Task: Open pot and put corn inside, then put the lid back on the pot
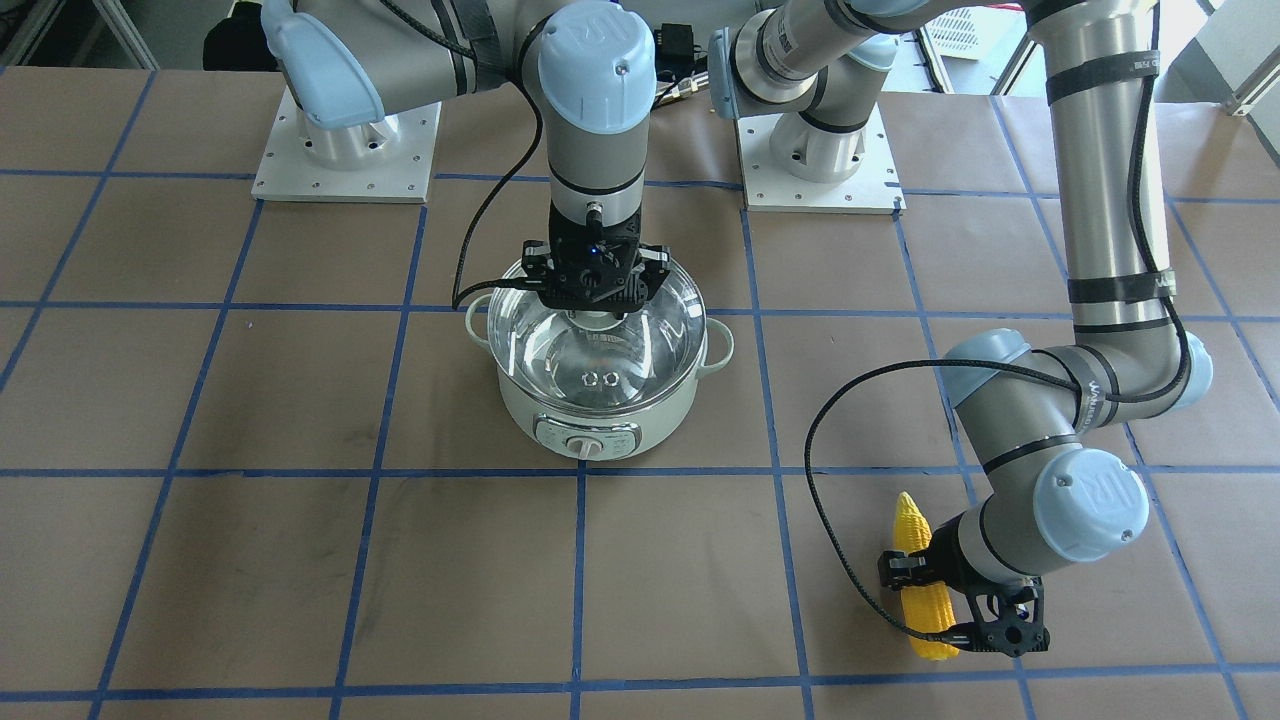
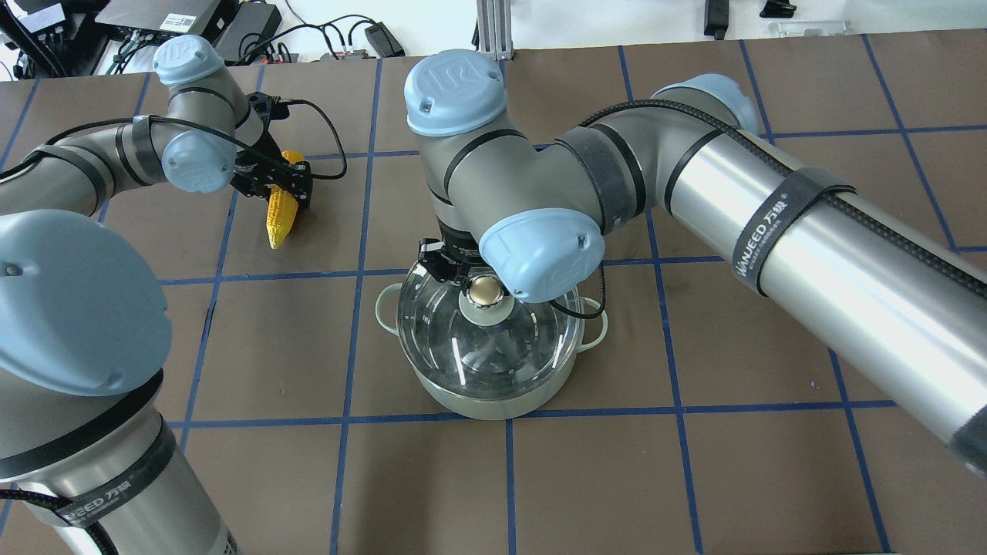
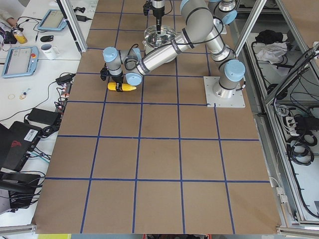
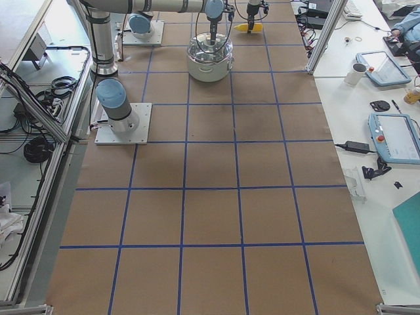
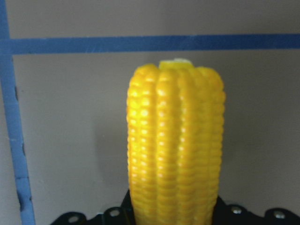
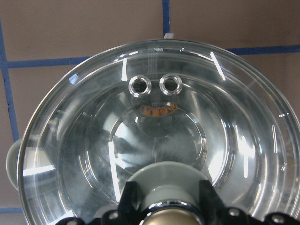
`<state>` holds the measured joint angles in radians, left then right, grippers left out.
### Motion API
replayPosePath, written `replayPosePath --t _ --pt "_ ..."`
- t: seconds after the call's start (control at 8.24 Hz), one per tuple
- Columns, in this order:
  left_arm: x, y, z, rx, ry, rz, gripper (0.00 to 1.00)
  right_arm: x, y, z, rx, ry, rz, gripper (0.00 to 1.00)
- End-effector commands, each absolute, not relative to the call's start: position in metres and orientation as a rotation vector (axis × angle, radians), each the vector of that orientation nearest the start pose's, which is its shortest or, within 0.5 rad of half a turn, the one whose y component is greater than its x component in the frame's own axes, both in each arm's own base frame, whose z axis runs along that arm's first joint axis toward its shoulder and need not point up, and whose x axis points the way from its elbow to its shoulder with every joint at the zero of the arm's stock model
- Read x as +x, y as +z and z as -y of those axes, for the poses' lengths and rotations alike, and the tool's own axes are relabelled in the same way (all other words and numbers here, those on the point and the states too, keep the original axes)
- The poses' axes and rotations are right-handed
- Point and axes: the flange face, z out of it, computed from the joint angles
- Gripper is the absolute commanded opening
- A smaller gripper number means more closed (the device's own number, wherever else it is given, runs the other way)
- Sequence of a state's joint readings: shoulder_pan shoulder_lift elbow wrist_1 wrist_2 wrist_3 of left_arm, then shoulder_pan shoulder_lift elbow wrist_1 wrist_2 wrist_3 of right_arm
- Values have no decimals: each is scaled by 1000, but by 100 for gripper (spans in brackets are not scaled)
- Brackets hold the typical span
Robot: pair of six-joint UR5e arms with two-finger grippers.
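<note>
At the far left of the overhead view, the left gripper point(image 2: 276, 183) is closed across the middle of the corn point(image 2: 279, 223), with a finger against each flank; the cob lies on the brown table point(image 2: 231, 347), its pointed tip sticking out from the gripper toward the robot and its blunt end on the gripper's far side; from the left wrist the fingertips are hidden behind the cob, and the cob's near part is cut off by the bottom edge; well to the right of that gripper, the right gripper point(image 6: 167, 187) points straight down over the pot point(image 2: 493, 402); its fingers point(image 6: 129, 197) stand narrowly on either side of the knob point(image 2: 486, 290) of the lid point(image 2: 493, 358), gripping it; the lid sits beneath this gripper over the pot's mouth, and whether it rests on the rim or is raised a little cannot be told; overhead, the right arm's wrist joint covers most of this gripper; glare on the glass blurs the pot's inside.
</note>
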<state>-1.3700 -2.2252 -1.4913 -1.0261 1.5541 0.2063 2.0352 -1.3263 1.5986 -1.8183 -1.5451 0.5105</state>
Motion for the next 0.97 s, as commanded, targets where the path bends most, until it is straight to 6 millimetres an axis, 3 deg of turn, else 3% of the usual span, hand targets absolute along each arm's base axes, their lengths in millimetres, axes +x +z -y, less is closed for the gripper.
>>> replayPosePath --t 0.0,0.24,0.61,0.73,0.85 --pt "-5 241 688 -60 1 -3157 0 312 442 458 196 -54 -3093 24" --pt "-42 304 665 -162 -33 -3152 0 242 485 458 178 -72 -3103 24" --pt "-137 366 622 -193 -34 -3161 0 153 521 448 56 -9 -3133 23" --pt "-179 383 602 -184 -57 -3167 0 139 526 445 39 -5 -3143 23" --pt "-217 396 578 -150 -50 -3170 0 140 527 443 38 -2 -3137 23"
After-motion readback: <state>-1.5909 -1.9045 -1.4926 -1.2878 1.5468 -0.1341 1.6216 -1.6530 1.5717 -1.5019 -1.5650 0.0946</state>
